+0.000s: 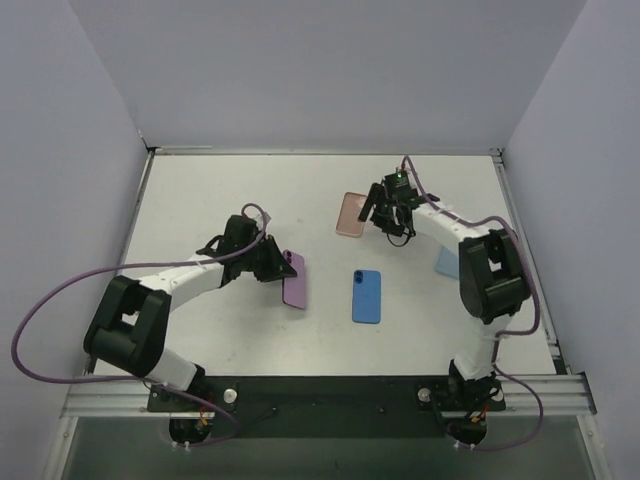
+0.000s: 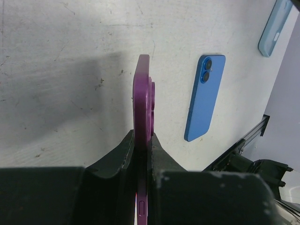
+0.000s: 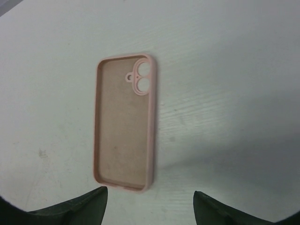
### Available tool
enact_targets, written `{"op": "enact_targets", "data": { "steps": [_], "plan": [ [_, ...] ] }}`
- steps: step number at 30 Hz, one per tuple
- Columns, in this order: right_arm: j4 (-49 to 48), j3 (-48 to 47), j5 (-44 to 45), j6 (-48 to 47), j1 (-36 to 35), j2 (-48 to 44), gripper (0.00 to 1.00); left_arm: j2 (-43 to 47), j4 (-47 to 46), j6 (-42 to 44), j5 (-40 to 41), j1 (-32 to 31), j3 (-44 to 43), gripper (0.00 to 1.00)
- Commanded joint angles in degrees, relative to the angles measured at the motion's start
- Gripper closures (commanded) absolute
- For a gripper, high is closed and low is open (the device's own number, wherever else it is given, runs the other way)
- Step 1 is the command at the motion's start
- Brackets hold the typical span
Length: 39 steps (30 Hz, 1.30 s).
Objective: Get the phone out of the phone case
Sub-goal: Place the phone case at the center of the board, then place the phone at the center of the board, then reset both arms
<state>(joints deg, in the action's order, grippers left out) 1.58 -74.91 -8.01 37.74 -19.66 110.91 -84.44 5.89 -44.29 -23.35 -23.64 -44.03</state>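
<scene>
My left gripper point(image 1: 272, 264) is shut on a purple phone point(image 1: 294, 280). In the left wrist view the phone point(image 2: 143, 89) is seen edge-on above the table, clamped between my fingers point(image 2: 122, 152); I cannot tell whether a case is on it. A blue phone point(image 1: 367, 296) lies back-up mid-table, also in the left wrist view point(image 2: 205, 96). My right gripper point(image 1: 385, 212) is open and empty just right of an empty pink case point(image 1: 351, 214). In the right wrist view the case point(image 3: 124, 124) lies open side up, just beyond my gripper point(image 3: 150, 208).
A light blue case point(image 1: 447, 264) lies at the right, partly under my right arm, and shows in the left wrist view point(image 2: 274, 28). White walls close the table's left, back and right. The black rail point(image 1: 330, 392) runs along the near edge.
</scene>
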Motion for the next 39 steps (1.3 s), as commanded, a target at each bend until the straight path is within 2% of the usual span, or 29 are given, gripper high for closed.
{"op": "enact_targets", "data": {
  "steps": [1,5,6,8,9,10,11,12,13,14,15,18,25,32,36,39],
  "plan": [
    [5.45,8.17,15.81,-1.00,0.06,-12.28,0.31,-3.00,-8.35,-0.97,-4.24,-0.18,0.17,1.00],
    [6.23,15.21,17.15,-0.82,-0.29,-21.06,0.31,-7.04,-7.84,-0.88,-4.42,-0.53,-1.23,1.00],
    [6.50,16.54,17.24,-0.91,-0.46,-22.48,0.08,-7.66,-7.48,-0.36,-4.25,-0.53,-2.02,1.00],
    [6.76,20.74,18.20,-1.00,-1.16,-26.16,0.08,-9.59,-5.99,0.17,-4.07,-0.62,-2.72,0.99],
    [7.29,21.82,18.29,-1.17,-1.26,-27.32,0.07,-10.03,-5.98,0.69,-3.37,-0.62,-3.34,0.94],
    [7.73,23.05,18.38,-1.09,-1.43,-28.29,0.07,-10.39,-3.80,1.05,-2.84,-0.62,-3.52,0.89],
    [8.43,23.84,18.82,-1.00,-1.69,-30.30,0.07,-11.00,-2.65,1.31,-2.40,-0.62,-3.61,0.75],
    [9.74,25.33,19.08,-1.08,-1.87,-31.10,0.07,-11.18,-2.29,1.66,-1.53,-0.62,-3.69,0.68],
    [10.36,25.87,19.17,-1.00,-2.13,-31.98,0.07,-11.35,-1.68,1.75,-1.17,-0.62,-3.78,0.54],
    [10.98,26.31,19.52,-1.00,-2.48,-33.81,0.07,-11.27,-0.80,1.93,-0.82,-0.62,-3.87,0.44],
    [11.77,27.36,19.79,-1.26,-2.66,-34.70,0.07,-11.27,-0.10,2.28,0.05,-0.62,-3.96,0.29],
    [13.09,28.68,20.75,-1.44,-3.63,-38.48,0.07,-10.13,2.01,3.25,1.90,-0.62,-4.22,0.08],
    [15.99,31.14,22.16,-1.44,-4.33,-44.11,0.07,-4.25,10.62,7.02,8.58,-0.62,-7.12,0.05],
    [18.19,34.39,21.99,-1.35,-4.33,-49.20,0.07,5.85,20.72,11.50,15.88,-0.44,-9.84,0.04],
    [18.45,36.15,21.98,-1.08,-4.60,-51.41,0.07,12.36,22.76,11.08,20.00,-0.27,-9.06,0.04],
    [18.80,36.51,22.60,-1.00,-4.95,-51.94,0.07,18.07,20.75,7.91,22.03,-0.27,-4.67,0.04]
  ]
}}
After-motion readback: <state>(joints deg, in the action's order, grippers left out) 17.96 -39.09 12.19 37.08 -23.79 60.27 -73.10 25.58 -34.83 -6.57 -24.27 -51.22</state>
